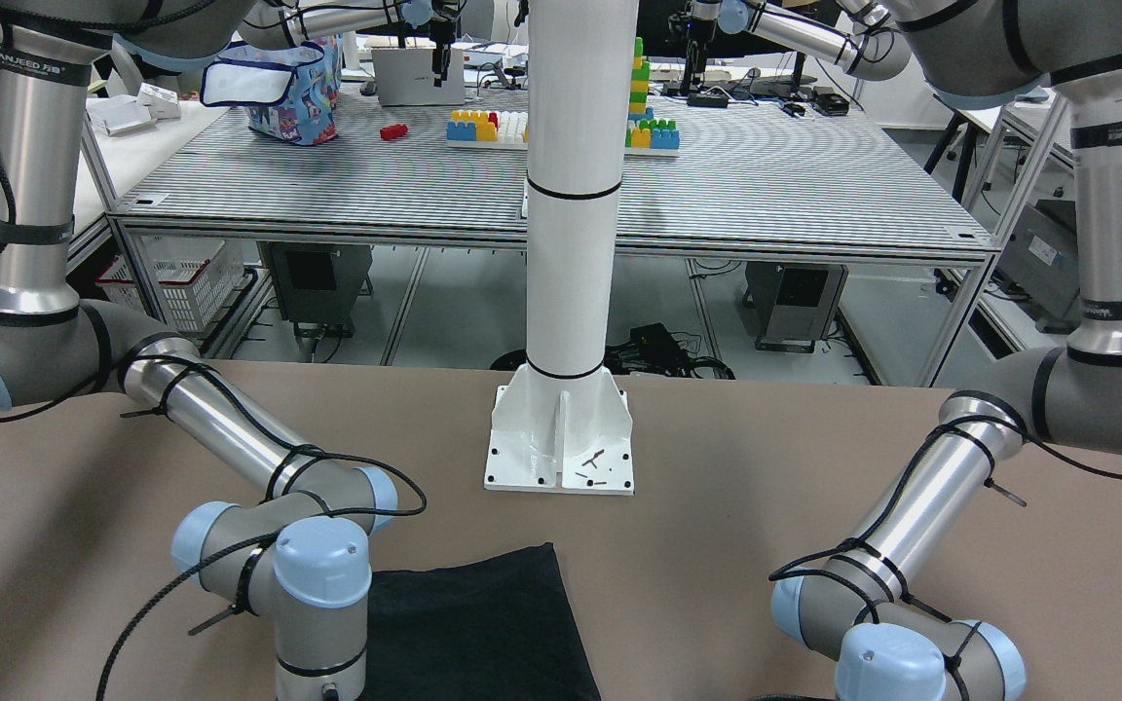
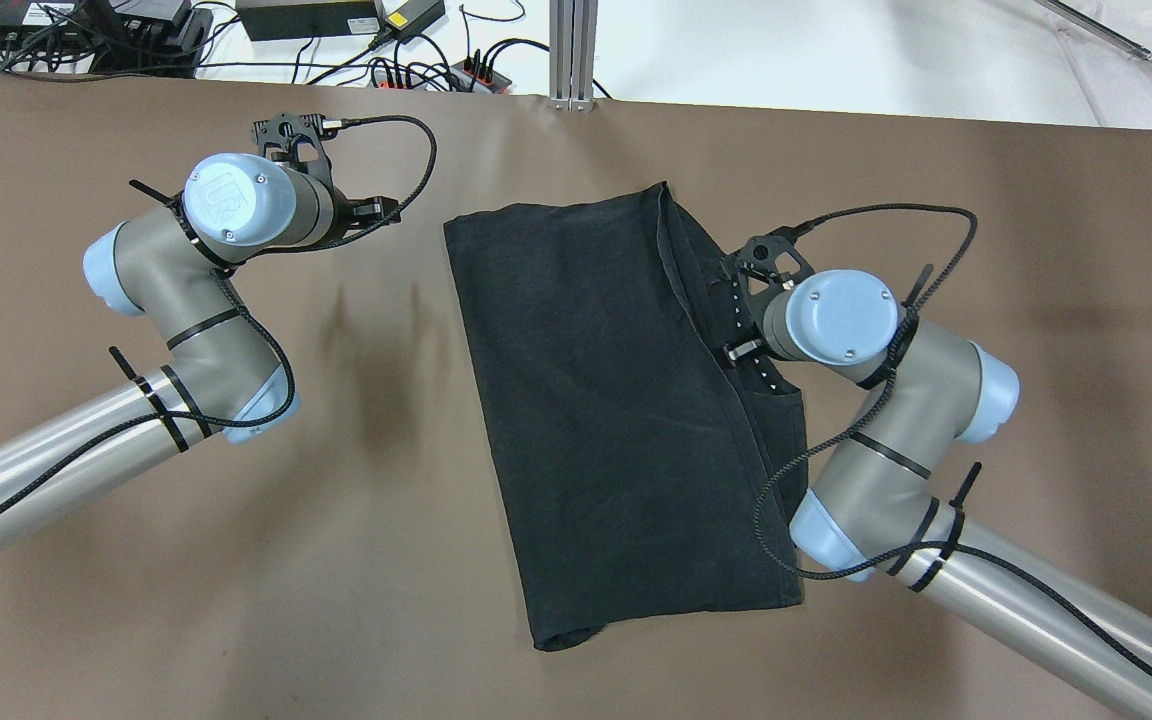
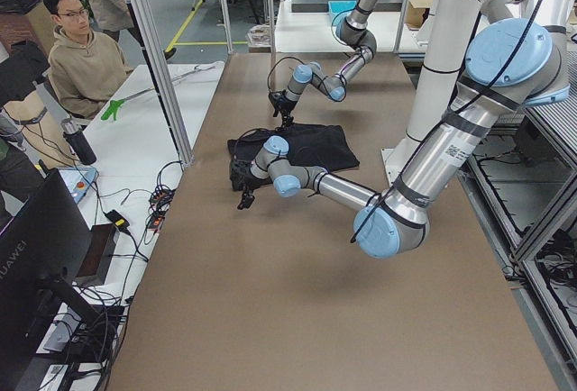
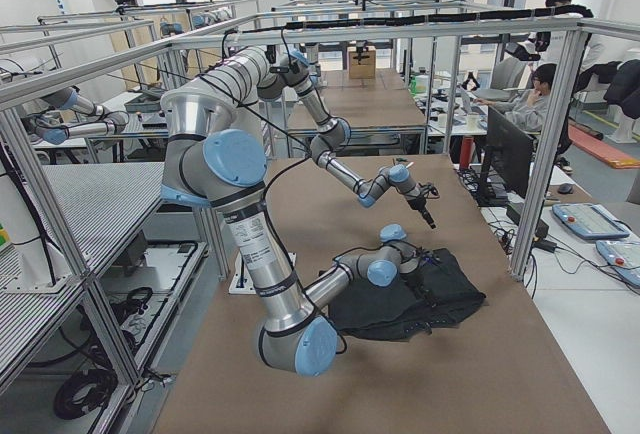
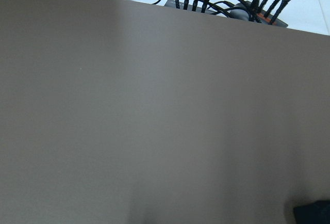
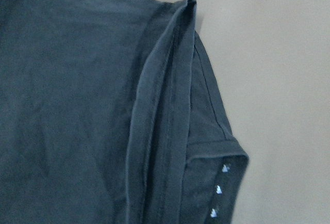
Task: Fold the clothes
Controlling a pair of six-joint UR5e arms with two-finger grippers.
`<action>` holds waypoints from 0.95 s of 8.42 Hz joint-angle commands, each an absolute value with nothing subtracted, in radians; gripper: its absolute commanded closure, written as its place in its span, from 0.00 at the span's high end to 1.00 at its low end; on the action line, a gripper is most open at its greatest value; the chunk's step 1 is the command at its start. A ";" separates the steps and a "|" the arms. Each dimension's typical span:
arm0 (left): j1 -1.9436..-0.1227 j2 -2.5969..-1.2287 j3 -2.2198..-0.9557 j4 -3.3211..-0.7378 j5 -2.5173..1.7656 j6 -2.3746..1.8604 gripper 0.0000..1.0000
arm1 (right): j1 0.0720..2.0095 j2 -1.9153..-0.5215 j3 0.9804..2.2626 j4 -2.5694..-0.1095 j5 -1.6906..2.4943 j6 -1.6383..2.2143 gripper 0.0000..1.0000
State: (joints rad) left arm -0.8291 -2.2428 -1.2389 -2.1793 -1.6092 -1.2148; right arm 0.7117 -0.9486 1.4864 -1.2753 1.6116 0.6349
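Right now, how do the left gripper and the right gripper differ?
The left gripper hangs over bare table, apart from the cloth; the right gripper is at the cloth's edge. The left gripper's camera sees almost only table; the right gripper's camera sees mostly cloth. Both point down; whether either is open, I cannot tell.

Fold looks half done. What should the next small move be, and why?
Probably lower the right arm to pinch the side flap and bring it onto the black cloth. That arm hangs over this edge, the flap pokes out past the folded hem, and the left arm is off over bare table.
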 commanded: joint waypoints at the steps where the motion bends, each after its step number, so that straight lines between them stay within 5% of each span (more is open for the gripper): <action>1: -0.830 -2.235 -1.241 -2.180 -1.609 -1.215 1.00 | 0.707 -0.795 1.295 -1.273 1.612 0.726 0.95; 8: -0.827 -2.238 -1.243 -2.180 -1.608 -1.235 1.00 | 0.850 -0.917 1.239 -1.143 1.733 0.485 0.95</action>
